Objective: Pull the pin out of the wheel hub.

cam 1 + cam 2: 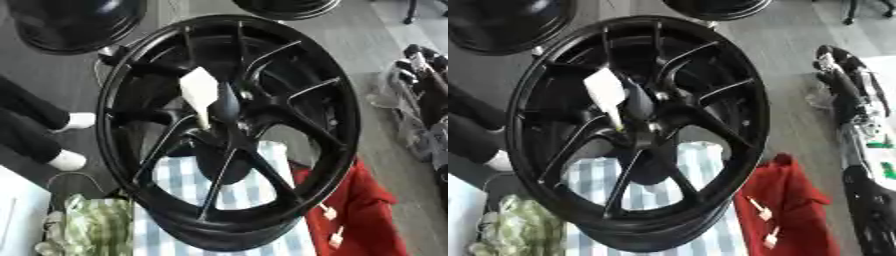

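A large black spoked wheel (337, 125) stands tilted on a checked cloth and fills the middle of both views. A cream-white pin (200, 92) sticks out of the wheel hub (229, 120); its wide flat end points up and left and it narrows toward the hub. A dark rounded cone (228, 102) sits right beside the pin at the hub. My right arm, black and silver, runs along the right edge in the right eye view, with the right hand (839, 67) at its upper end, well apart from the wheel. My left hand shows in no view.
A blue and white checked cloth (254, 192) lies under the wheel, with a red cloth (785, 200) to its right. A green and white bag (92, 227) sits at lower left. Two more black rims (74, 22) stand at the top. A person's legs in white socks (77, 121) are at left.
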`<state>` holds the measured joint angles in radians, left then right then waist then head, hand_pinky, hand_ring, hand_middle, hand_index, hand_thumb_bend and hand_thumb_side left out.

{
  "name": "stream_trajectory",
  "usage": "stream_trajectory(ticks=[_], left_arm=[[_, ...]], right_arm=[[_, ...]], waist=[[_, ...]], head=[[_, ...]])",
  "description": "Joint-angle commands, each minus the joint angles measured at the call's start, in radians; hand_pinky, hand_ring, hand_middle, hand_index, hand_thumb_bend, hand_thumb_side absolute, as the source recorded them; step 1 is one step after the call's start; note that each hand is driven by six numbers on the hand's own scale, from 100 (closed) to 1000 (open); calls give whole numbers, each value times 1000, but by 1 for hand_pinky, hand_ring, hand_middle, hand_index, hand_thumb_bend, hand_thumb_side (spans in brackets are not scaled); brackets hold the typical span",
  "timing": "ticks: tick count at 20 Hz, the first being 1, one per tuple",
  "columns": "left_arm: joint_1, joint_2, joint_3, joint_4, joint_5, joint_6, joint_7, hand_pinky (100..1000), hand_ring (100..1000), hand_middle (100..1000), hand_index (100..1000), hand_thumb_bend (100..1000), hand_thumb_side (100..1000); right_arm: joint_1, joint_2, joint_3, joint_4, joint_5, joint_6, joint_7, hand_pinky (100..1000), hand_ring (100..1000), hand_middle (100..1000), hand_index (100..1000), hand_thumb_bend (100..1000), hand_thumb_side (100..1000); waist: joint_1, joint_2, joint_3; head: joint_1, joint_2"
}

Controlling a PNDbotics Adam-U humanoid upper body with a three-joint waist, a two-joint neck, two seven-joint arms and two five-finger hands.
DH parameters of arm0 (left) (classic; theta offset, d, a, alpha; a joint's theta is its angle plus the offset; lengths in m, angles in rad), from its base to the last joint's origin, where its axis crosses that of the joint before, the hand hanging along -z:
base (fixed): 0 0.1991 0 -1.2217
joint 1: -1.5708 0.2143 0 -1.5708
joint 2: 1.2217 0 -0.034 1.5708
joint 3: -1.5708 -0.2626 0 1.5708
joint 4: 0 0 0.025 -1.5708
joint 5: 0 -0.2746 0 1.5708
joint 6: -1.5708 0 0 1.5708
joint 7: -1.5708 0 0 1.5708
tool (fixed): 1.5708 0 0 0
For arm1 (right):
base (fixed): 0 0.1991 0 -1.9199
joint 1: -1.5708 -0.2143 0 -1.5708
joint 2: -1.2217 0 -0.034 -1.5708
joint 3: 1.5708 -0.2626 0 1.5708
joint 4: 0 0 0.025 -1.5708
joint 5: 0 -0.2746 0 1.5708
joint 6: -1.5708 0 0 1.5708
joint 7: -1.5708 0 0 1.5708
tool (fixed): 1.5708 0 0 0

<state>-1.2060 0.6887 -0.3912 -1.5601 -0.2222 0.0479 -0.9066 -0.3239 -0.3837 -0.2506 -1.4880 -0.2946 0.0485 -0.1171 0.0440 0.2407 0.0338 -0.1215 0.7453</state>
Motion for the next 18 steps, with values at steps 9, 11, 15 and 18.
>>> stream_trajectory(ticks=[9,11,15,18], left_arm=[[-23,23,-147,-31,52,-100,0,842,832,750,759,529,100],[-23,25,-145,-44,63,-113,0,840,828,747,758,525,100],[-32,17,-140,-59,92,-113,0,828,820,741,764,538,100],[-46,-3,-149,-50,100,-103,0,825,817,741,775,556,100]], right_arm=[[-11,-38,4,-6,5,1,7,916,834,823,795,182,433],[-11,-39,4,-5,5,1,8,916,834,822,795,181,433],[-11,-39,5,-4,5,2,10,916,834,823,795,180,434],[-11,-38,5,-3,5,2,10,917,834,823,796,180,435]], waist=[[3,-18,-6],[3,-17,-6],[2,-17,-6],[2,-18,-7]], head=[[-2,0],[-4,3],[-1,6],[7,15]])
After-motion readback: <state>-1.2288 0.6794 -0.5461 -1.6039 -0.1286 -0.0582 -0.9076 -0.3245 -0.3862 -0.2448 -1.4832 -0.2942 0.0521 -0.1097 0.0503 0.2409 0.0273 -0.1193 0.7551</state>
